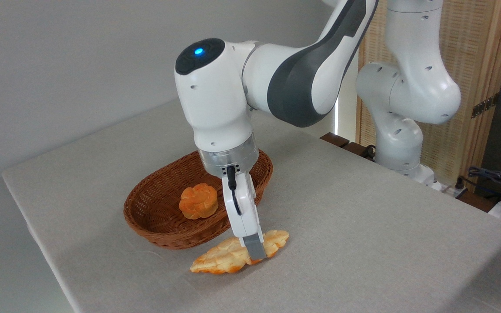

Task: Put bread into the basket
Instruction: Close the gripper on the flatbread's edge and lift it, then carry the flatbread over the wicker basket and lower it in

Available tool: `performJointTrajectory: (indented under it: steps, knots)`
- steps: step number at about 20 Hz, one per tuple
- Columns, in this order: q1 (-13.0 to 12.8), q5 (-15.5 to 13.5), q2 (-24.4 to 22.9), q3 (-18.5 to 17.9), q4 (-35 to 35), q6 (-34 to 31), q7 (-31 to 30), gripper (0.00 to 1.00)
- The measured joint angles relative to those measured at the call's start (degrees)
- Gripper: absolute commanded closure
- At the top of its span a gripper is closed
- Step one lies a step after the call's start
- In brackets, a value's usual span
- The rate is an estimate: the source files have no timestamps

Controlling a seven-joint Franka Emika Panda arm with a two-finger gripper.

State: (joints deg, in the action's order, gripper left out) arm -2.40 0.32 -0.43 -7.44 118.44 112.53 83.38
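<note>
The bread, a flat leaf-shaped pastry with browner lobed edges, lies on the grey table just in front of the basket. My gripper points straight down over its middle. The near grey finger reaches down along the bread's front side, and the other finger is hidden behind it. Whether the fingers press the bread does not show. The reddish-brown wicker basket stands behind the bread, with its long side toward it.
A round orange-brown bun sits inside the basket. The table ends well away from the bread at the front left. The arm's base and cables are at the far right.
</note>
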Motion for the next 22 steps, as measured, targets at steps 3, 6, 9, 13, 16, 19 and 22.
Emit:
performJointTrajectory:
  steps: [3,6,9,13,16,19,22]
  knots:
    - [0.1,0.0,-0.5,-0.1,-0.4,0.0,0.0,0.53]
    - [0.2,0.0,-0.7,-0.2,-0.7,0.0,0.0,0.53]
    - [0.3,0.0,-1.1,-0.3,-0.8,0.0,0.0,0.52]
    - [0.4,-3.9,-2.7,-0.9,-2.4,0.0,-0.1,0.52]
    - [0.3,-8.7,-3.5,-0.8,-4.4,-0.3,-1.5,0.49]
    - [0.1,-11.6,-3.7,0.3,-5.3,-2.3,-5.7,0.45]
    - [-0.1,-14.0,-3.8,3.6,-5.3,-3.9,-12.3,0.45]
